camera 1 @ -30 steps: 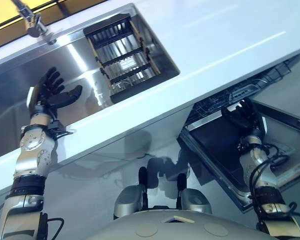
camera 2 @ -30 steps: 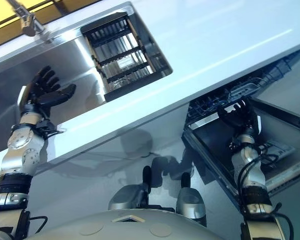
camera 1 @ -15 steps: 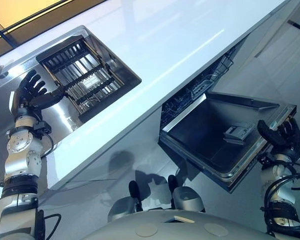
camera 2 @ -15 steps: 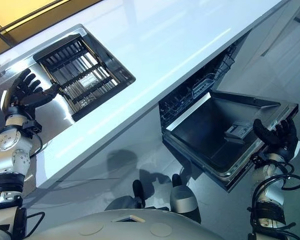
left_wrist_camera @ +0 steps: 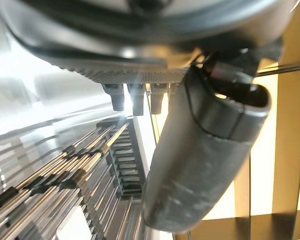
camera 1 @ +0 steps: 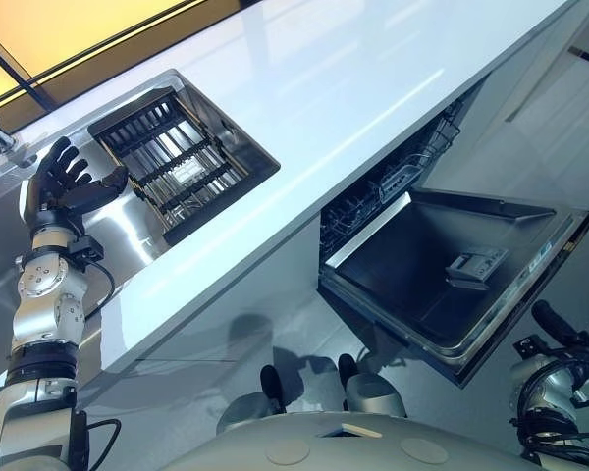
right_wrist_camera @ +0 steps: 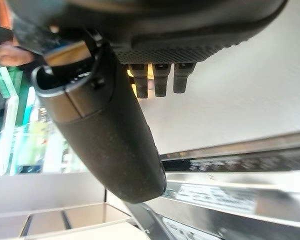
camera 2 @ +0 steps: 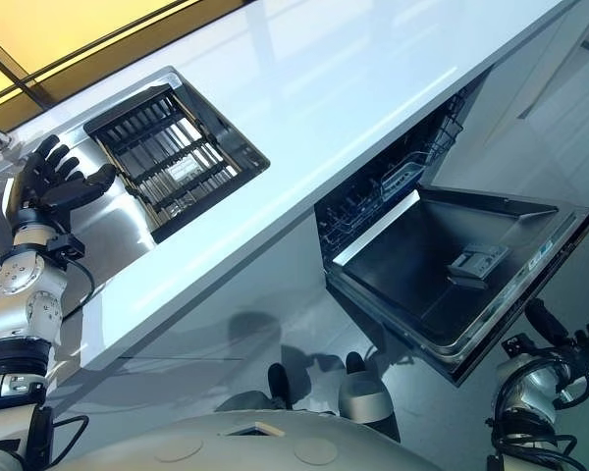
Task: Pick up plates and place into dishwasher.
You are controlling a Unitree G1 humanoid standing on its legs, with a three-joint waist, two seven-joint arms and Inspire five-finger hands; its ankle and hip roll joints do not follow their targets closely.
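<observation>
Left robot hand (camera 1: 64, 191) upright, fingers spread; right robot hand (camera 1: 552, 322) low, fingers extended.

Rack (camera 1: 182, 162) in the sink (camera 1: 133, 231) at left — dishwasher (camera 1: 388, 186) under the counter (camera 1: 353, 78) at right, door (camera 1: 422, 275) down.

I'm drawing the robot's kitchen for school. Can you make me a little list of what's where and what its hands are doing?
left hand: open, empty, hovers over the sink
right hand: open, empty, low beside the dishwasher door
dishwasher door: folded down, open
dishwasher rack: inside the machine, under the countertop
dish rack: dark, sits in the sink, close to the left hand
</observation>
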